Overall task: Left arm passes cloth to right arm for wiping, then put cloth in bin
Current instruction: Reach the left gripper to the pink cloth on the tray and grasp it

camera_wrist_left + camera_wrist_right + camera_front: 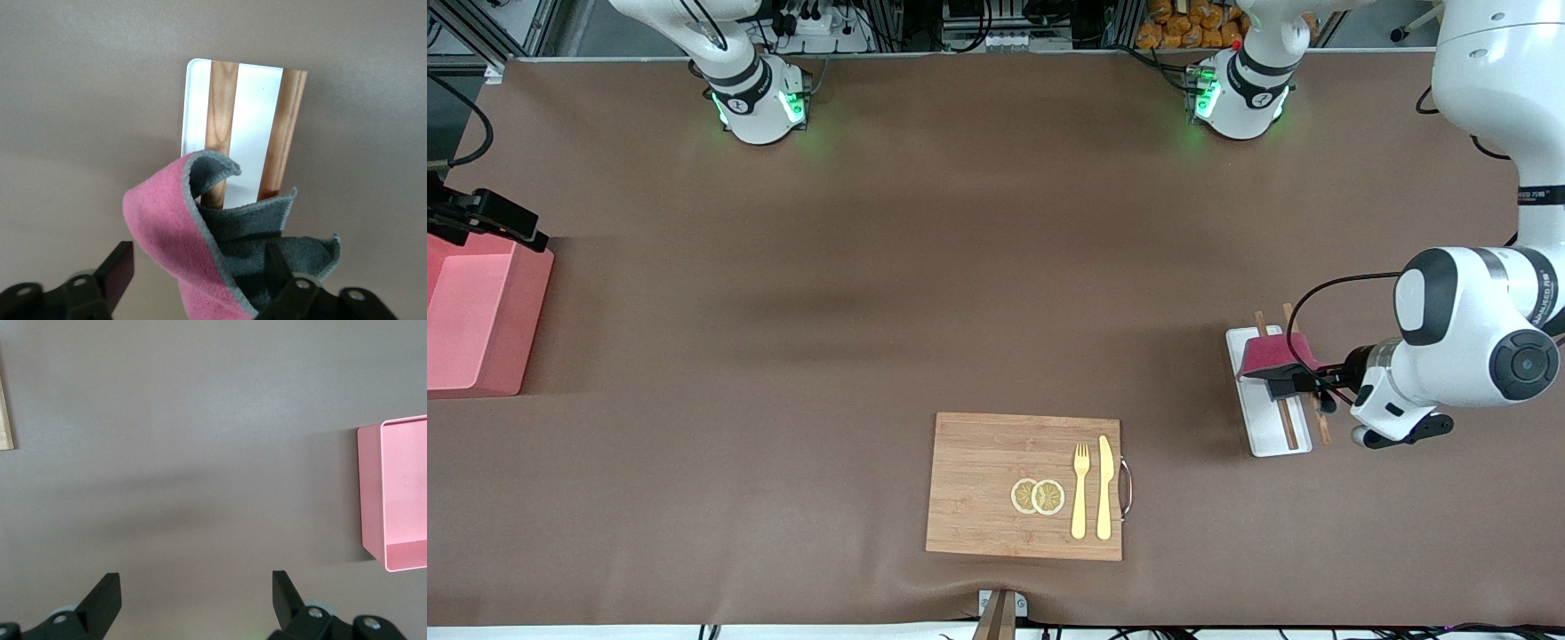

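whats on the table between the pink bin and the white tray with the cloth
In the front view, only bare brown table runs between the bin and the white tray where the cloth is; the cutting board lies nearer the camera, off that line.

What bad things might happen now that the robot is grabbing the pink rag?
The left gripper is still closing on the cloth over the white tray, at what looks like one bunched fold, so it might slip out. The loose hanging part could brush the two wooden sticks on the tray and knock them askew. The right gripper is open over bare table near the bin, toward the right arm's end, so the handover means a long carry.
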Available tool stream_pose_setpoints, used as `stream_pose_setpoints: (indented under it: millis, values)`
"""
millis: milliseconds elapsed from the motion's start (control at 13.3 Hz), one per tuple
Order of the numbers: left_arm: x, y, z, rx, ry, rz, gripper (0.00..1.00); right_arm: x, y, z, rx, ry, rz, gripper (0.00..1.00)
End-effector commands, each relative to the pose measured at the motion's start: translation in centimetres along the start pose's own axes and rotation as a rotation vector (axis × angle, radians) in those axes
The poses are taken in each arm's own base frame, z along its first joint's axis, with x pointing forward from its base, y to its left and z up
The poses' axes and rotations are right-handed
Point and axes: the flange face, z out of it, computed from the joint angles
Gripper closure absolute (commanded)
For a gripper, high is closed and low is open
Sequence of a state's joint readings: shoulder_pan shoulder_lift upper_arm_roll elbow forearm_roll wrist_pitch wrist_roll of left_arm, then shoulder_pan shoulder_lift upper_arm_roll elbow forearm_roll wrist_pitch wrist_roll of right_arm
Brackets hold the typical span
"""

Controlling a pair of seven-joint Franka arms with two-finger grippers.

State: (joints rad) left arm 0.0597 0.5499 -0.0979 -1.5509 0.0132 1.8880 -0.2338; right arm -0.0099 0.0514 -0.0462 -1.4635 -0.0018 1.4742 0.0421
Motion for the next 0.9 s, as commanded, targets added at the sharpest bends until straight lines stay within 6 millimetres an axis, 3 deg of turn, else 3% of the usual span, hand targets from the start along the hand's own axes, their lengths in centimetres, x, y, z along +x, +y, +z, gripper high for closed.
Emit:
stream_pose_setpoints:
  millis: [0, 75, 300, 675, 825]
  values:
    - [0.3, 0.3, 0.5, -0.004, 0.006, -0.012, 0.37, 0.1, -0.2, -0.4, -0.011, 0.004, 0.006, 0.00]
    - [0.4, 0.3, 0.9, -0.003, 0.000, -0.012, 0.45, 0.1, -0.2, -0.4, -0.012, 0.005, 0.006, 0.00]
    - [0.4, 0.3, 1.0, 0.000, -0.001, -0.011, 0.53, 0.1, 0.1, -0.4, -0.012, 0.003, 0.010, 0.00]
    - [0.5, 0.7, 1.4, 0.001, -0.005, -0.005, 0.84, 0.7, 0.5, 0.5, 0.006, -0.028, 0.007, 0.00]
    - [0.5, 0.7, 1.4, 0.001, -0.005, -0.005, 0.94, 1.0, -0.3, 1.3, -0.002, -0.043, -0.006, 0.00]
